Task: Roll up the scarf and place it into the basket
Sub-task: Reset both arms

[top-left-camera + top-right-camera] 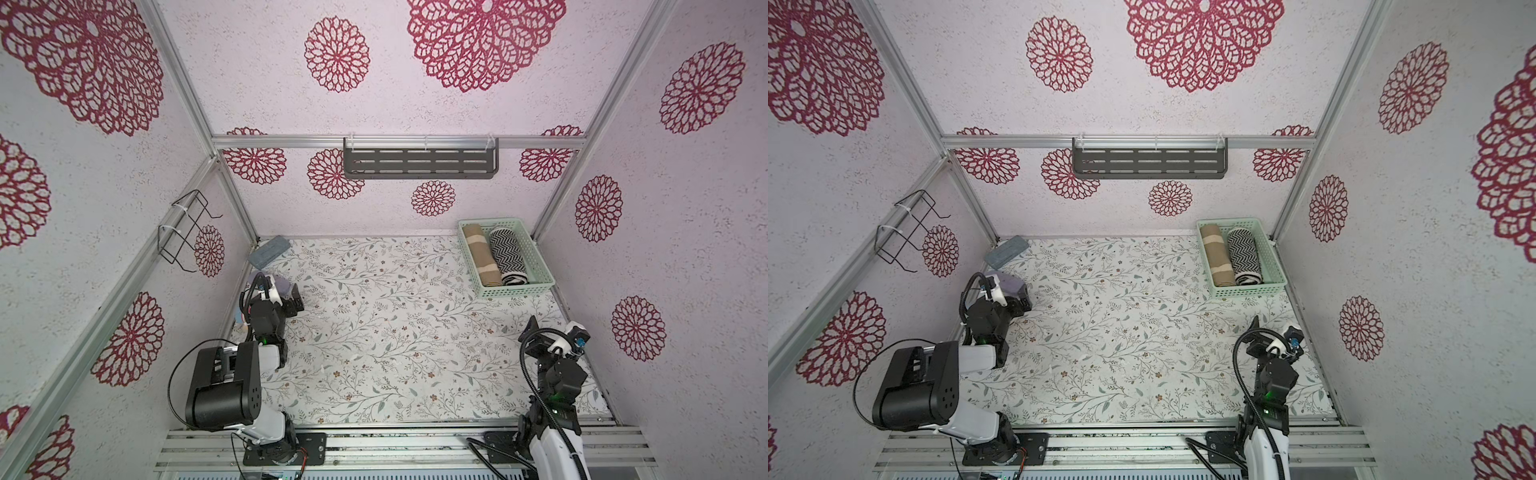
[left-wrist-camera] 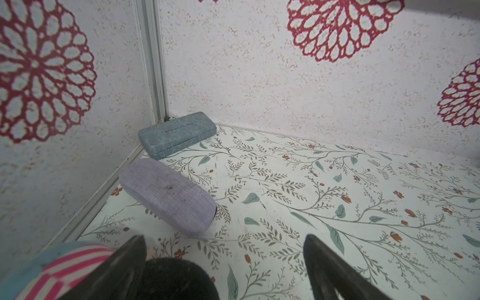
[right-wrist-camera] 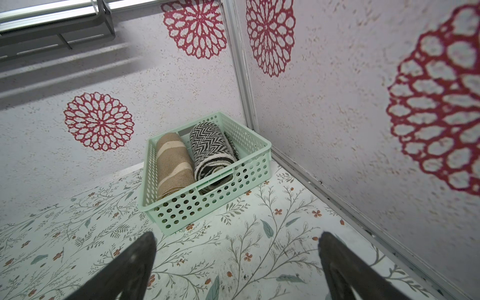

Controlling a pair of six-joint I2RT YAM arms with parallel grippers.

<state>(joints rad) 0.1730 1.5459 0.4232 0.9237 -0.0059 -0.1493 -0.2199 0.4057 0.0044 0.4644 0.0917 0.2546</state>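
The mint-green basket (image 1: 519,291) (image 1: 1252,291) (image 3: 197,207) stands in the back right corner of the floral table. Inside it lie two rolled scarves side by side: a black-and-white zigzag scarf (image 1: 507,253) (image 3: 210,145) and a tan, cream-striped one (image 1: 482,255) (image 3: 174,161). My right gripper (image 1: 552,330) (image 3: 237,235) hovers a short way in front of the basket, open, with only tabletop between its fingers. At the left wall my left gripper (image 1: 295,305) (image 2: 224,237) is open too and holds nothing.
A lilac glasses case (image 2: 168,194) and a grey-blue one (image 2: 176,135) lie in the back left corner, just ahead of the left gripper. A pink-and-blue striped item (image 2: 65,262) sits beside it. A dark grey shelf (image 1: 419,162) and a black wire rack (image 1: 187,230) hang on the walls.
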